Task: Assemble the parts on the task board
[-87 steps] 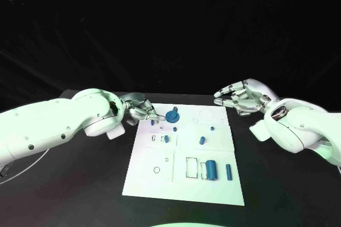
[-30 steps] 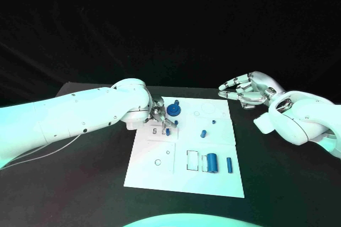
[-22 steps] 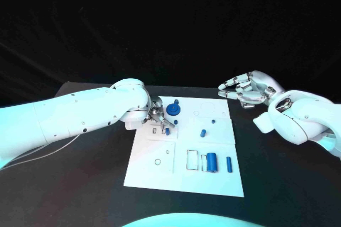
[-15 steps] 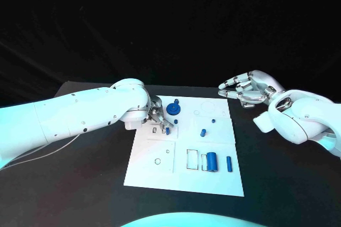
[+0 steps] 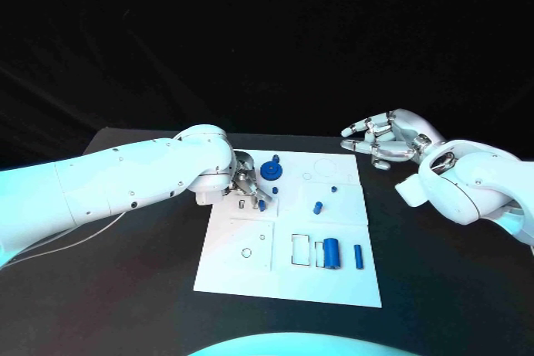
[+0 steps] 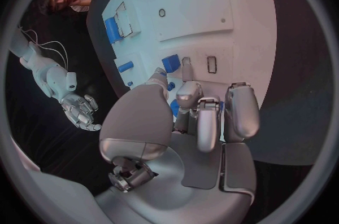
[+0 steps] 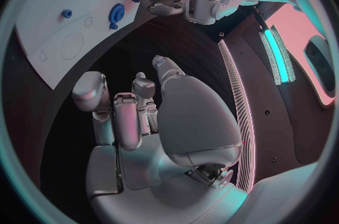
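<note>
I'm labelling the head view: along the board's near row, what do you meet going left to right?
Small ring outline → empty rectangular slot → large blue cylinder → thin blue pin, all on the task board.

Both arms are showing smooth glossy white shells, bulging at the joints and tapering toward the wrists. Left arm [image 5: 123,182] is carrying small dark screw dots along its forearm housing, with a thin pale cable trailing off its underside near the table edge. Right arm [image 5: 473,190] is showing a round dark-rimmed fastener on the forearm shell plus a few tiny dots. Left hand [image 6: 187,122] is looking brushed silver: broad rounded palm plate, blocky segmented fingers with rounded tips, exposed metal hardware at the wrist base. Right hand [image 7: 152,117] is matching it: same silver segmented build, domed palm cover, mechanical wrist coupling underneath.
</note>
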You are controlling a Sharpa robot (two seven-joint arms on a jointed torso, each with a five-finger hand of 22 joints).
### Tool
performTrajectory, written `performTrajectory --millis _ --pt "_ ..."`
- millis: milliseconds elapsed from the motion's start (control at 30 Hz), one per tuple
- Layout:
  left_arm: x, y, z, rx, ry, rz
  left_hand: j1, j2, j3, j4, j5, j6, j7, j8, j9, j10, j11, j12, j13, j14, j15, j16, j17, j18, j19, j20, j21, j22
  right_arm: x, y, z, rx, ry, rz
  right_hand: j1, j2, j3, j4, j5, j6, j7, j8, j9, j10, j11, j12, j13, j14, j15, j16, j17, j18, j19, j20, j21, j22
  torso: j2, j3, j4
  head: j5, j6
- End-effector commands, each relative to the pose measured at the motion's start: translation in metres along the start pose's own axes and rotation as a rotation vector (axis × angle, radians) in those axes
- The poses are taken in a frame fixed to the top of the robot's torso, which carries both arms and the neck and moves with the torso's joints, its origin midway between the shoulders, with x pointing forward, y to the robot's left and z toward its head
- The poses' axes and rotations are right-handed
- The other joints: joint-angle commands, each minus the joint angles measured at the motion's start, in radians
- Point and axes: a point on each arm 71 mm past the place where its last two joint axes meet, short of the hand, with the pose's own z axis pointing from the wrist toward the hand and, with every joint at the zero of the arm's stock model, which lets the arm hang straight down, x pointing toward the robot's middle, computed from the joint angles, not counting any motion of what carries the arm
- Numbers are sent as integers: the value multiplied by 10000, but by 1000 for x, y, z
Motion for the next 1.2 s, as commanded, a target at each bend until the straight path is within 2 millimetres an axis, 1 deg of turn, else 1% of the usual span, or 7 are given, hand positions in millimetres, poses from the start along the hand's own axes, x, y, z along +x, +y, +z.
performTrajectory --millis 33,400,433,533,733,1067,1200 --pt "3 -1 0 -189 279 10 -5 -100 79 -8 -31 -59 16 -57 15 -65 -17 -43 11 1015 65 24 2634 -165 3 50 35 8 0 1 1 -141 -32 -24 112 -7 33 2 -8 -31 28 -68 10 -68 4 -52 -55 332 -19 -48 274 171 -72 14 -57 -35 0 -1 -7 2 -2" --pt "5 -1 -1 -146 346 -30 4 -162 252 -5 -31 -40 11 -61 53 -64 -20 -47 20 1015 64 24 2634 -166 1 52 42 22 1 0 2 -93 -36 -36 117 -6 41 4 -15 -30 28 -68 14 -89 4 -108 -124 318 -18 -79 234 183 -110 15 -129 -81 -2 -1 6 20 14" --pt "5 -1 -1 -146 351 -29 -6 -187 329 -2 -31 -31 9 -61 68 -60 -22 -44 28 1015 62 24 2634 -166 0 52 44 25 1 0 2 -86 -30 -40 117 -6 41 4 -15 -30 28 -68 14 -89 4 -108 -124 318 -18 -79 234 183 -110 15 -129 -81 -2 -1 7 13 15" --pt "5 -1 -1 -139 372 -23 -108 -403 911 -7 -18 -18 2 -91 143 -51 -33 -50 51 1015 62 24 2634 -166 -10 48 51 41 1 -1 2 -79 -11 -73 117 -6 41 4 -15 -30 28 -68 14 -89 4 -108 -124 318 -18 -79 234 183 -110 15 -129 -81 -1 -2 6 4 19" --pt "6 -2 -1 -106 457 -54 -166 -517 1225 0 -31 -11 0 -113 189 -50 -30 -61 57 1015 55 24 2634 -169 -9 49 60 60 2 -1 2 -55 19 -80 119 -8 42 4 -20 -31 28 -68 15 -90 5 -116 -135 318 -18 -79 237 180 -103 15 -121 -73 3 -2 -6 4 9" --pt "6 -2 -1 -66 557 -90 114 -516 1826 -39 -30 -17 -10 -156 259 -54 -45 -88 64 1015 44 24 2634 -170 -12 47 68 82 3 -1 3 -31 51 -83 116 -7 42 7 -27 -30 29 -67 16 -90 5 -123 -146 317 -18 -82 233 180 -103 15 -125 -74 4 2 -5 18 -8" --pt "7 -2 -1 -40 617 -163 556 -373 2368 -104 -25 -52 -42 -198 288 -77 -78 -130 50 1015 17 24 2634 -168 -21 36 66 80 3 -1 3 -22 65 -90 116 -7 42 7 -27 -30 29 -67 16 -90 5 -123 -146 317 -18 -82 233 180 -103 15 -125 -74 6 3 0 22 -22"
